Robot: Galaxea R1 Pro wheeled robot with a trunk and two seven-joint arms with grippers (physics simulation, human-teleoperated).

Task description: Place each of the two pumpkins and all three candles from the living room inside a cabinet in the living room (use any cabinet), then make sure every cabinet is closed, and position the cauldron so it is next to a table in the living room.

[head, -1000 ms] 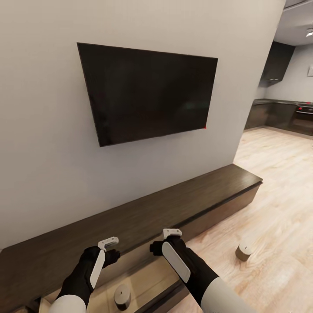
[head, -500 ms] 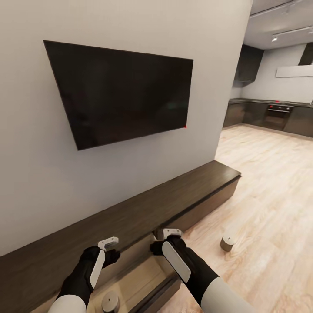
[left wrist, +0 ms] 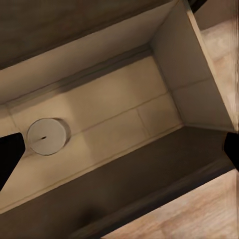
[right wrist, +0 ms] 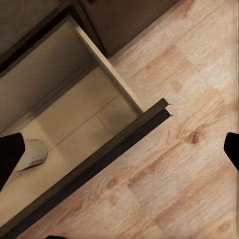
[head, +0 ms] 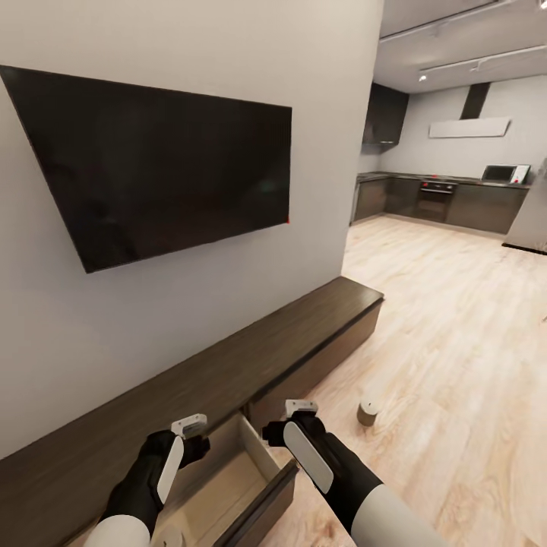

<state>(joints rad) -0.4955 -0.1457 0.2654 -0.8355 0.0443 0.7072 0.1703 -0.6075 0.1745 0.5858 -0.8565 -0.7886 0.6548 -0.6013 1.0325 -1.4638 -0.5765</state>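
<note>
Left gripper (head: 190,425) hovers above open drawer (head: 228,486), nothing between fingers; how wide it is parted cannot be told. Right gripper (head: 301,409) hovers above drawer's right end, nothing held; how wide it is parted cannot be told either. Drawer pulled out of long dark cabinet (head: 228,365) along wall. One candle (left wrist: 46,136) stands upright on drawer bottom, apart from walls. Second candle (head: 368,413) on wooden floor (head: 456,365), right of drawer, in front of cabinet's right end. Dark TV (head: 167,167) on wall above cabinet. Kitchen units (head: 456,201) far back.
</note>
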